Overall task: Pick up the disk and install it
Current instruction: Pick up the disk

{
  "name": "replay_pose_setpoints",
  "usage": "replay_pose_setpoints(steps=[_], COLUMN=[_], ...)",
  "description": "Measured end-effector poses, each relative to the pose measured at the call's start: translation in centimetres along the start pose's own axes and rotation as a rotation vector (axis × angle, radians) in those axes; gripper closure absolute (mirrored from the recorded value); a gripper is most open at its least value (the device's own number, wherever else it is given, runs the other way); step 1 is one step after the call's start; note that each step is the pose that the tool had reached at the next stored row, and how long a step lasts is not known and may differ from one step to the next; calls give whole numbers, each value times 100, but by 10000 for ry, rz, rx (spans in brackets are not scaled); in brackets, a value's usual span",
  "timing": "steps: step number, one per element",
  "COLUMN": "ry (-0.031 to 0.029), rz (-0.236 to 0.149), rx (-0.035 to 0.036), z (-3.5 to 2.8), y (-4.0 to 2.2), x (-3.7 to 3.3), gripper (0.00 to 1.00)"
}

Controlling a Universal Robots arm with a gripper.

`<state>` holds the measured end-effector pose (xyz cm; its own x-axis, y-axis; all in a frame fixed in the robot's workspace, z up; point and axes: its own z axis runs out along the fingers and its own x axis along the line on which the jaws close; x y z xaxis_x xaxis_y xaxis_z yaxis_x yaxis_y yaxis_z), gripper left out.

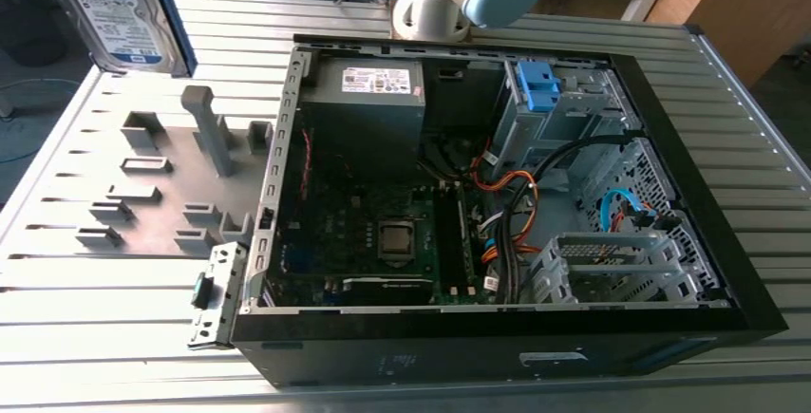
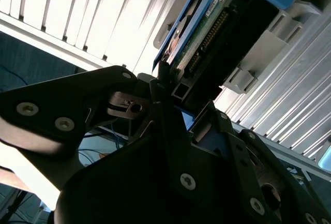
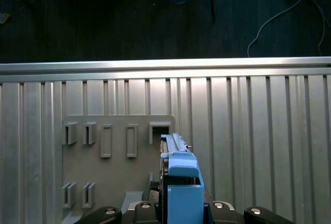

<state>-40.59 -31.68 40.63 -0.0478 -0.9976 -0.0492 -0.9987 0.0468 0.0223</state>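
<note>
Holding the disk (image 1: 117, 16) by one end, the gripper (image 2: 173, 87) has its black fingers (image 2: 119, 87) closed against the drive's upper end. The drive stands upright near the exterior view's upper left corner, well apart from the open computer case (image 1: 747, 271). The main risk, as I judge it, is the grip itself: the fingers take only a narrow strip at one end, so the rest of the drive sticks out beyond them, and a quick swing or a knock could tilt it between the pads or let it slide out. A second risk lies inside the case, where orange and black cables (image 1: 507, 185) run loose across the middle, beside the metal cages. A blue side rail (image 3: 181, 182) could snag on one of them, or on the case rim, if the drive arrives tilted. The exterior view gives the white-and-blue label side of the drive and the whole case interior, with its blue bracket (image 1: 537, 85). The second wrist view gives the opposite side: the green circuit board (image 2: 199, 32) and the contact at the fingers. The first wrist view looks along the drive's thin edge to the grey fixture plate (image 3: 114, 131) and the ribbed table (image 3: 258, 131) beyond it.
</note>
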Motion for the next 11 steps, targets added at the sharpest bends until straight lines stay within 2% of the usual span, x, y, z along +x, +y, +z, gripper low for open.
replay_pose_setpoints(steps=[11], ry=[-16], rz=[0], rx=[-1], z=[-49], y=[1], x=[-3], gripper=[64])
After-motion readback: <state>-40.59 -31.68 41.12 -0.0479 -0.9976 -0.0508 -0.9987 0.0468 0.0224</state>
